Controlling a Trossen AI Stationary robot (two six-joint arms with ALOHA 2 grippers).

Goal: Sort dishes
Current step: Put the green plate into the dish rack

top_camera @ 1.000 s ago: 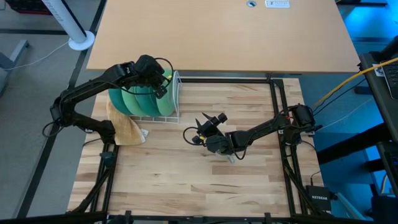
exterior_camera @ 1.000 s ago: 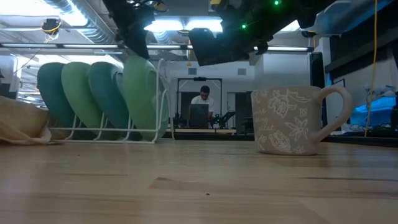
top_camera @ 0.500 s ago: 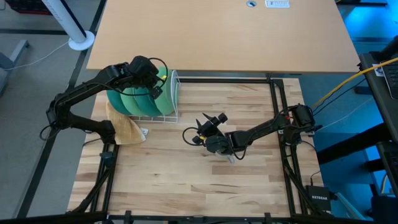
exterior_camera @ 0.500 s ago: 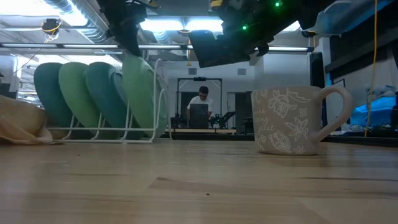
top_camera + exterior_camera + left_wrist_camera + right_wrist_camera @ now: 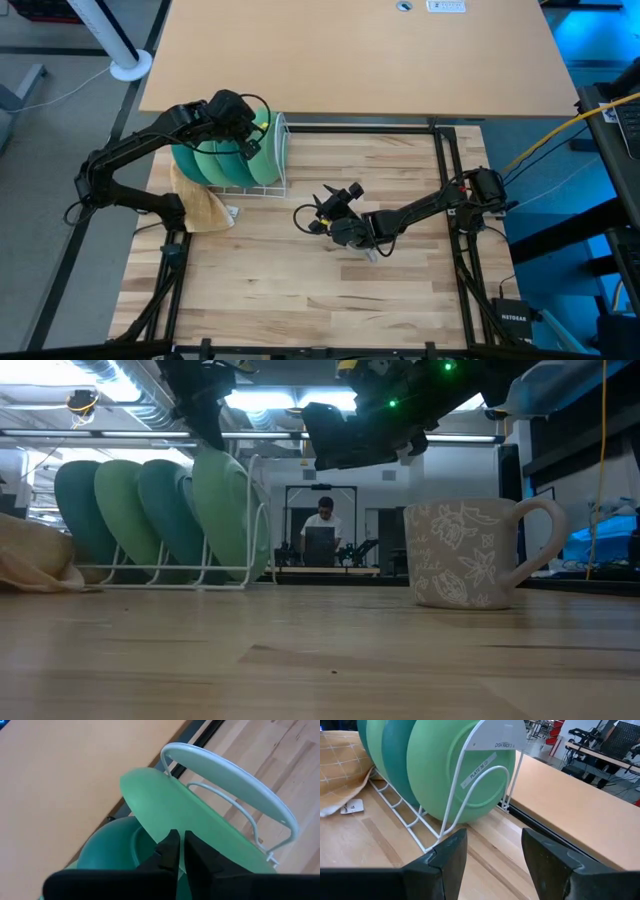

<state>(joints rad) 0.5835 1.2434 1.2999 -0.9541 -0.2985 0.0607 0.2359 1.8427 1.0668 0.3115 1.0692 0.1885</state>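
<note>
My left end effector (image 5: pixel 179 851) pinches the smooth light-green round plate (image 5: pixel 195 832) standing in the white wire rack (image 5: pixel 470 785) at ten o'clock. Its tag reads "PLATE". My right end effector (image 5: pixel 490 851) hangs open near the grey floral-embossed mug (image 5: pixel 470 553) on the wood-grain counter (image 5: pixel 330 290).

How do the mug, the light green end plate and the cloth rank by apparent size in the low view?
1. Mug: looks largest, but it sits nearest the camera, so this may mislead.
2. Light green end plate: seen edge-on in the white rack, tall but narrow; smaller than the mug.
3. Cloth: smallest, cut off by the picture's edge.
</note>
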